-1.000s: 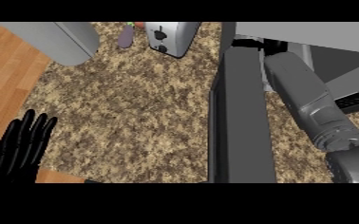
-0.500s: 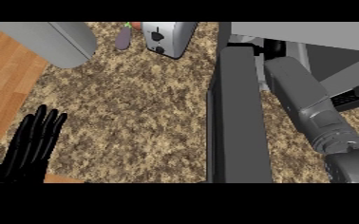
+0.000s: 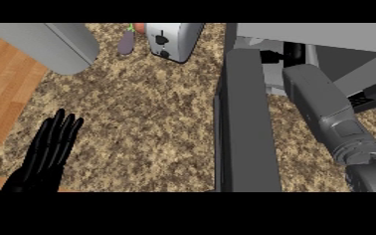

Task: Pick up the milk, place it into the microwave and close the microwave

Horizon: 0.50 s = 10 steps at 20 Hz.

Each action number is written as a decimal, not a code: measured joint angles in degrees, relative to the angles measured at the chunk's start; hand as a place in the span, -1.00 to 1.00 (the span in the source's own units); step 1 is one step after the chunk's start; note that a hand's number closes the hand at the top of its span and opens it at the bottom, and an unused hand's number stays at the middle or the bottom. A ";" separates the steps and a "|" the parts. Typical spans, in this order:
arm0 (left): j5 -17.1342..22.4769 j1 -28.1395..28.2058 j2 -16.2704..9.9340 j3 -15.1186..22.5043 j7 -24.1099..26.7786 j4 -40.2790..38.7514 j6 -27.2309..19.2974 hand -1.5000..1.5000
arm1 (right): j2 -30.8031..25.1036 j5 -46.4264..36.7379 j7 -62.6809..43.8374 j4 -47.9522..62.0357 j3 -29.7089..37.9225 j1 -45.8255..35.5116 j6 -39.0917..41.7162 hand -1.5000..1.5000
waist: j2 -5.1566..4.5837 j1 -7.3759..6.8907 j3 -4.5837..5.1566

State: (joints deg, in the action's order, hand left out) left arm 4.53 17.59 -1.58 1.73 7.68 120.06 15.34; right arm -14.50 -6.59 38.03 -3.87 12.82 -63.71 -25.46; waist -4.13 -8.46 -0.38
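One left hand (image 3: pixel 46 154) fingers straight, moving right; right hand partly hidden; microwave door (image 3: pixel 246 124) open.

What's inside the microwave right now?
The robot's right forearm reaches past the open microwave door into the microwave. The right hand is partly hidden in there and I can't make out any milk, so I can't tell what's inside.
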 measured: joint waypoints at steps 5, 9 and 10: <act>-1.28 -0.53 0.99 1.48 0.37 -0.48 -0.57 -1.00 | 0.26 0.44 1.63 -0.19 0.47 1.36 3.24 -1.00 | 0.37 0.56 0.01; -2.09 -0.63 1.34 2.99 -0.22 -0.29 -1.60 -1.00 | 0.37 1.09 3.19 -0.43 1.18 2.87 5.29 -1.00 | 0.74 1.19 0.02; -2.20 -0.62 1.39 3.12 -0.35 -0.19 -1.91 -1.00 | 0.56 1.30 3.78 -0.49 1.40 3.49 5.75 -1.00 | 0.89 1.46 0.02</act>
State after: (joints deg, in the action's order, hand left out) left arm 2.33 16.98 -0.19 4.85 7.33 119.87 13.43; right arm -13.95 -5.29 41.80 -4.36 14.22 -60.22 -19.71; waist -3.24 -7.01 -0.35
